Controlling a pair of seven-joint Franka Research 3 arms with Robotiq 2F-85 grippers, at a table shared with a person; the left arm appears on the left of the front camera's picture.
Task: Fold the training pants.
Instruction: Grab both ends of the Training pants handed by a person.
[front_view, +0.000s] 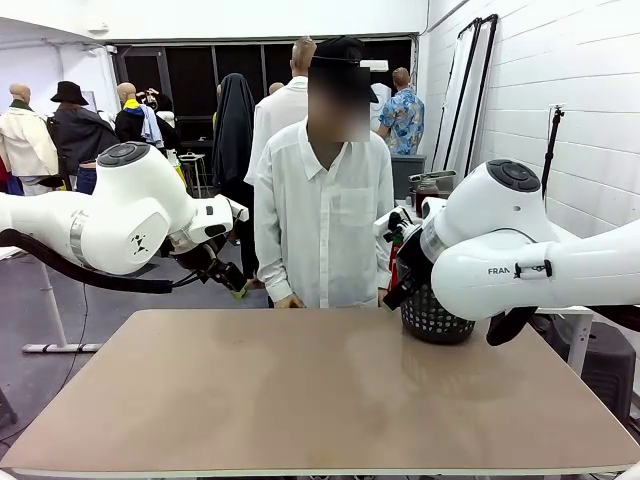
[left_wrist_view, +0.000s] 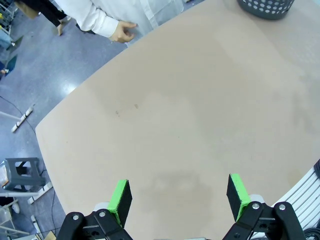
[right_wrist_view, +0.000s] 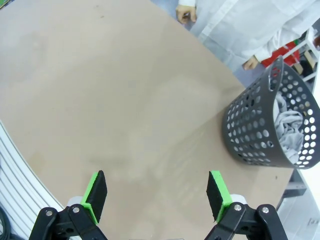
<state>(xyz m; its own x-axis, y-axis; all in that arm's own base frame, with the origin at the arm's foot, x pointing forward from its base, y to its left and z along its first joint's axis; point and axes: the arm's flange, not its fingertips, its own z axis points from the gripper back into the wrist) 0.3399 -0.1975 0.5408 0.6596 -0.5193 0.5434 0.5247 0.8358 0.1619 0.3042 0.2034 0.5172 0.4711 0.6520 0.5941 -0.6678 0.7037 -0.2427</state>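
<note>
The light grey jersey training pants (right_wrist_view: 289, 125) lie bundled inside the black perforated plastic basket (right_wrist_view: 250, 132) at the tan table's (front_view: 300, 400) far right corner (not yet taken out, I'd guess). The left gripper (left_wrist_view: 179, 197) and right gripper (right_wrist_view: 157, 192) hover over the bare top, jaws wide apart and holding nothing. A white-shirted person (front_view: 322, 210) stands at the far edge.

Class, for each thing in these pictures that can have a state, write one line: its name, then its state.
left claw: open, holding nothing.
right claw: open, holding nothing.
training pants: crumpled inside the basket, not yet folded.
basket: upright on the table, pants inside.
</note>
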